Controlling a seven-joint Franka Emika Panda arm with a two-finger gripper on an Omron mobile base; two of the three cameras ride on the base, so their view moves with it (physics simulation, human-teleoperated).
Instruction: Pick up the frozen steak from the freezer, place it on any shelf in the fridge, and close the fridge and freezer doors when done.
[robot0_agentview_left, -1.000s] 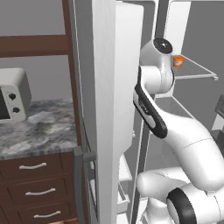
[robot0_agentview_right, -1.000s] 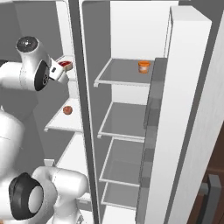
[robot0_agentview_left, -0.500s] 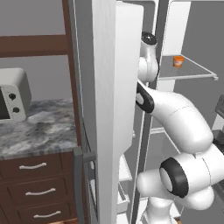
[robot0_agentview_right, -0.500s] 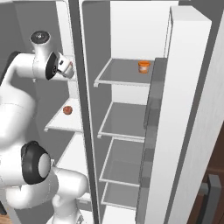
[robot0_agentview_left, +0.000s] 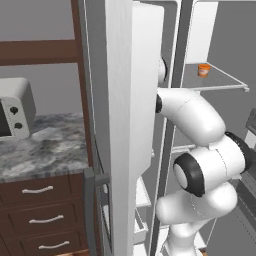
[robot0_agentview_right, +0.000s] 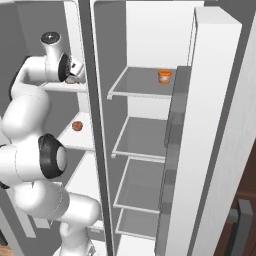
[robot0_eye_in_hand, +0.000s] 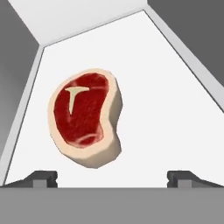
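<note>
The frozen steak (robot0_eye_in_hand: 85, 122), red with a pale fat rim and a small T-shaped bone, lies flat on a white freezer shelf (robot0_eye_in_hand: 166, 109). My gripper (robot0_eye_in_hand: 114, 177) hovers just short of it, open, with its two fingertips (robot0_eye_in_hand: 43, 177) wide apart and nothing between them. In the right base view my hand (robot0_agentview_right: 73, 71) reaches into the upper part of the freezer (robot0_agentview_right: 80, 145), left of the fridge (robot0_agentview_right: 145, 85). The fridge door (robot0_agentview_right: 215, 125) and the freezer door (robot0_agentview_left: 127, 125) both stand open.
An orange cup (robot0_agentview_right: 164, 76) sits on the fridge's top shelf. A small red-brown round item (robot0_agentview_right: 76, 126) rests on a lower freezer shelf. The divider post (robot0_agentview_right: 95, 125) runs beside my arm. A toaster oven (robot0_agentview_left: 15, 107) stands on the marble counter (robot0_agentview_left: 50, 147).
My arm has moved a little further in at the freezer's upper shelf, bringing the hand close over the steak. The jaws stay as wide as before.
</note>
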